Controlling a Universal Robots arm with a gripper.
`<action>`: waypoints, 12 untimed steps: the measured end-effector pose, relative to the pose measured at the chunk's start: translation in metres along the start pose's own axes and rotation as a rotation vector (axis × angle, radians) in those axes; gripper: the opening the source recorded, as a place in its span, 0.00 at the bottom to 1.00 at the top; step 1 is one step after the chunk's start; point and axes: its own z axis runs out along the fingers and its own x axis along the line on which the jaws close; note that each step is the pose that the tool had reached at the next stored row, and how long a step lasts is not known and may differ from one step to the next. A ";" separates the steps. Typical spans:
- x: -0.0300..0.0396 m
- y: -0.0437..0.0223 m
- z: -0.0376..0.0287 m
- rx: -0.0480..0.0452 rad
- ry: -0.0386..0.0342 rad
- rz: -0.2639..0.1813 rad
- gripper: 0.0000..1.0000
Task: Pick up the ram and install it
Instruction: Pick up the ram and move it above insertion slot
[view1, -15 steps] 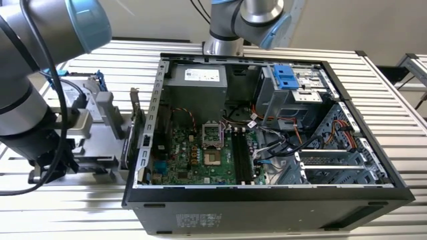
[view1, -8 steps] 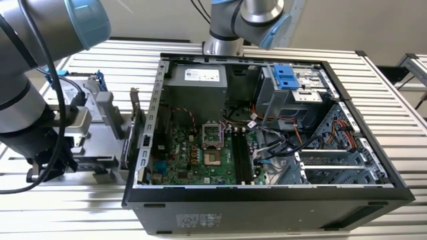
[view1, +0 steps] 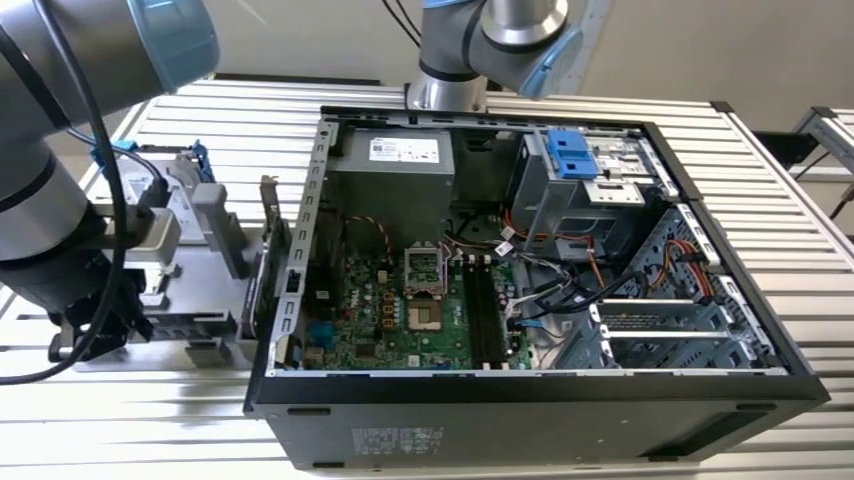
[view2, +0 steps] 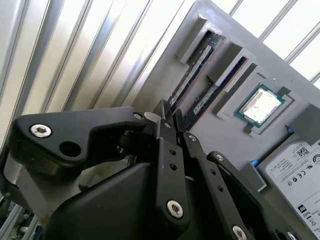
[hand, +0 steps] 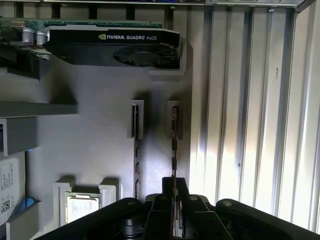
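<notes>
Two ram sticks stand on edge in slots of a grey holder (hand: 100, 145) (view2: 220, 145). My gripper (hand: 174, 192) (view2: 171, 117) sits over the outer ram (hand: 174, 135) (view2: 192, 75), the one nearest the slatted table. Its black fingers (hand: 184, 200) press on both faces of one end of the stick, which still sits in its slot. The other ram (hand: 135, 125) (view2: 215, 92) stands free beside it. In the exterior view the arm hangs over the holder (view1: 187, 330) at the exterior view's left, beside the open computer case (view1: 534, 390). The black motherboard slots (view1: 487, 310) lie inside the case.
The holder also carries a processor chip (view2: 260, 106) (hand: 82, 206), a silver hard drive (view2: 295, 165) and a graphics card (hand: 115, 42). Slatted metal table (hand: 250, 125) lies past the holder. Inside the case, cables (view1: 561, 290) and a drive cage (view1: 587, 170) crowd the side beyond the slots.
</notes>
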 end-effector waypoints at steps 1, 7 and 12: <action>0.0000 0.0000 -0.0006 -0.0001 0.0001 0.000 0.00; 0.0002 0.0000 -0.0049 -0.0001 0.0001 0.000 0.00; 0.0003 0.0000 -0.0076 -0.0001 0.0001 0.000 0.00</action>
